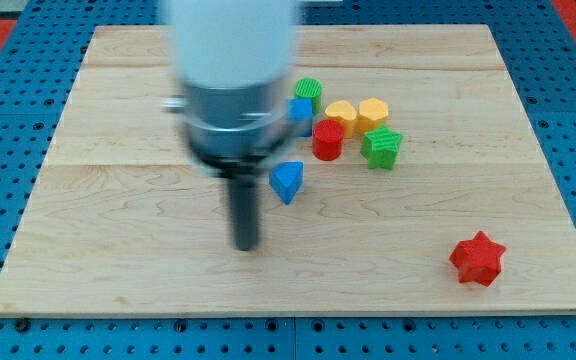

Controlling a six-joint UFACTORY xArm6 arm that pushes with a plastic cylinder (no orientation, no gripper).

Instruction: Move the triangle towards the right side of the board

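A blue triangle (pixel 287 181) is seen lying near the middle of the wooden board (pixel 118 270). My tip (pixel 246 244) is placed on the board, below the triangle and a little toward the view's left, near it but not touching. No pincer is carried by the arm, only a dark rod, so nothing is held.

Above the triangle, a bunch of blocks is gathered: a red cylinder (pixel 328 140), a green block (pixel 381 148), two yellow blocks (pixel 341 115) (pixel 373 113), a green cylinder (pixel 309 93) and a blue block (pixel 299 110) partly hidden by the arm. A red star (pixel 477 258) is seen alone, well apart, at the view's bottom right.
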